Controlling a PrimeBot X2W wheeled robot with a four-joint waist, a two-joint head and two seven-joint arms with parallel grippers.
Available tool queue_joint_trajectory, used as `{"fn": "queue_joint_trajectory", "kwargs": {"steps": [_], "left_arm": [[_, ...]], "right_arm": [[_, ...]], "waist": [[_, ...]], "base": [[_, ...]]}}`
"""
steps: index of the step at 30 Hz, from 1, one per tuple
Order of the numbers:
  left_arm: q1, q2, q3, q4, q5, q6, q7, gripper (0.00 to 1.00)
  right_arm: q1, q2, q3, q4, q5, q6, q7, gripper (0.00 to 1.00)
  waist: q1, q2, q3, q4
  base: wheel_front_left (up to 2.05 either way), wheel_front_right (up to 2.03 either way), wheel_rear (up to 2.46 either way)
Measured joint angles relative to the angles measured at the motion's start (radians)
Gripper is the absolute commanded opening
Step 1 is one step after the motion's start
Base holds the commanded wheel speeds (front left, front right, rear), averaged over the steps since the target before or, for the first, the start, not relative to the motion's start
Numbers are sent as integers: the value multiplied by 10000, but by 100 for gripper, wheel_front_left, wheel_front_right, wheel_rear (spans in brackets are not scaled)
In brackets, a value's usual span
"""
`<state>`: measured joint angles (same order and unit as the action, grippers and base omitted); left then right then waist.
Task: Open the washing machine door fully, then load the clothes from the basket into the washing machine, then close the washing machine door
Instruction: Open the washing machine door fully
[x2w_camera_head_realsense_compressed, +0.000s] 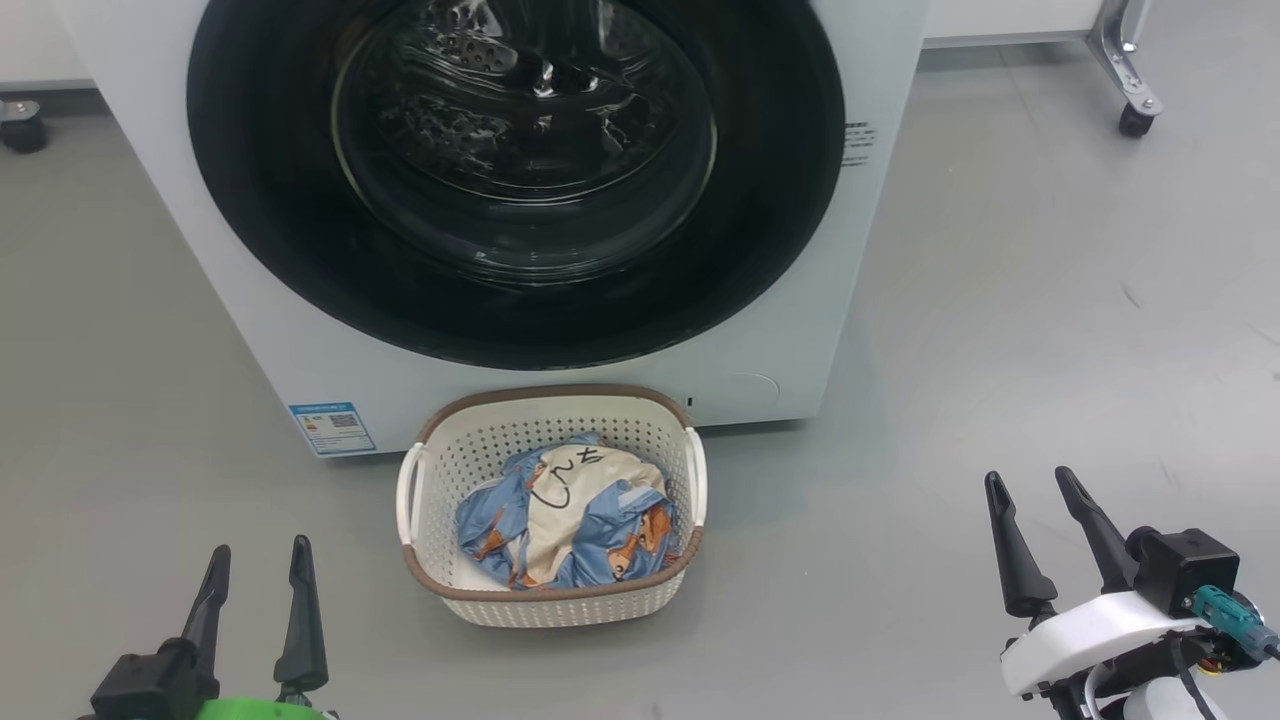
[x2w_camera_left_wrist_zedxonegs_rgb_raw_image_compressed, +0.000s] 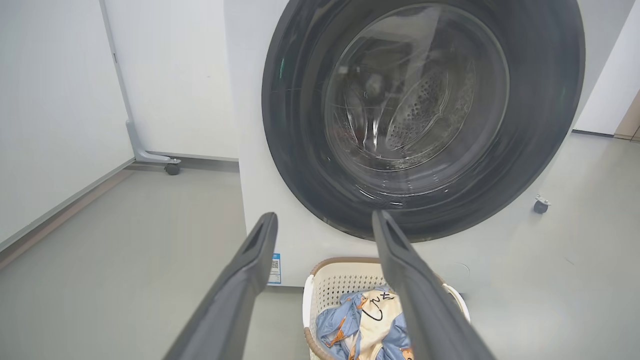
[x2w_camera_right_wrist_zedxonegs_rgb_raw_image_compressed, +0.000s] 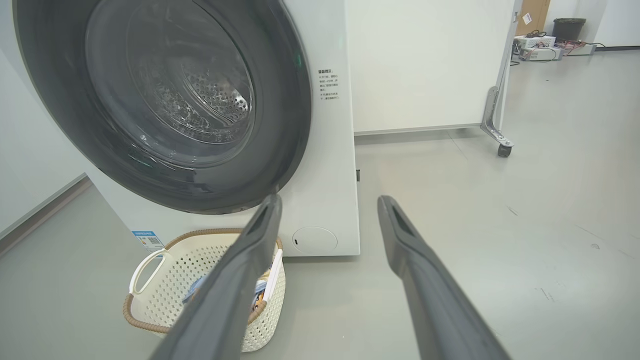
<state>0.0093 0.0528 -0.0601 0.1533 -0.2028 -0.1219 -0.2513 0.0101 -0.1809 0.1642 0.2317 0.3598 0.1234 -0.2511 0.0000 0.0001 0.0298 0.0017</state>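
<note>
The white washing machine (x2w_camera_head_realsense_compressed: 250, 330) stands ahead with its round black-ringed door (x2w_camera_head_realsense_compressed: 515, 170) shut flat against the front. On the floor right before it sits the cream basket (x2w_camera_head_realsense_compressed: 440, 480), holding the light blue and cream clothes (x2w_camera_head_realsense_compressed: 575, 520). My left gripper (x2w_camera_head_realsense_compressed: 258, 560) hangs open at the lower left, short of the basket, empty. Out to the basket's right my right gripper (x2w_camera_head_realsense_compressed: 1030, 485) is open and empty too. The left wrist view looks at the door (x2w_camera_left_wrist_zedxonegs_rgb_raw_image_compressed: 425, 120), the basket (x2w_camera_left_wrist_zedxonegs_rgb_raw_image_compressed: 340, 285) and the clothes (x2w_camera_left_wrist_zedxonegs_rgb_raw_image_compressed: 370, 320). The right wrist view has the door (x2w_camera_right_wrist_zedxonegs_rgb_raw_image_compressed: 165, 100) and basket (x2w_camera_right_wrist_zedxonegs_rgb_raw_image_compressed: 180, 270) to its left.
A blue label sticker (x2w_camera_head_realsense_compressed: 332, 428) sits low on the washer's front. A white panel on a castor (x2w_camera_head_realsense_compressed: 1135, 115) stands behind at the right, another castor (x2w_camera_head_realsense_compressed: 22, 130) at the left. Grey floor lies open on both sides of the basket.
</note>
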Motion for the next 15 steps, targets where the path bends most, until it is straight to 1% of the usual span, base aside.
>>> {"fn": "queue_joint_trajectory", "kwargs": {"steps": [7,11,15], "left_arm": [[0,-10,6,-8,2,0,0,100],[-8,-58,297,-59,0,0,0,100],[-8,-77,320,-54,10,0,0,100]], "right_arm": [[-2,2,23,6,0,0,0,100],[-3,-2,25,17,0,0,-2,100],[-6,-4,27,33,0,0,-2,100]], "waist": [[0,0,45,-17],[0,0,67,-23],[0,0,67,-28]], "base": [[77,104,-181],[92,94,-186],[83,83,-167]]}}
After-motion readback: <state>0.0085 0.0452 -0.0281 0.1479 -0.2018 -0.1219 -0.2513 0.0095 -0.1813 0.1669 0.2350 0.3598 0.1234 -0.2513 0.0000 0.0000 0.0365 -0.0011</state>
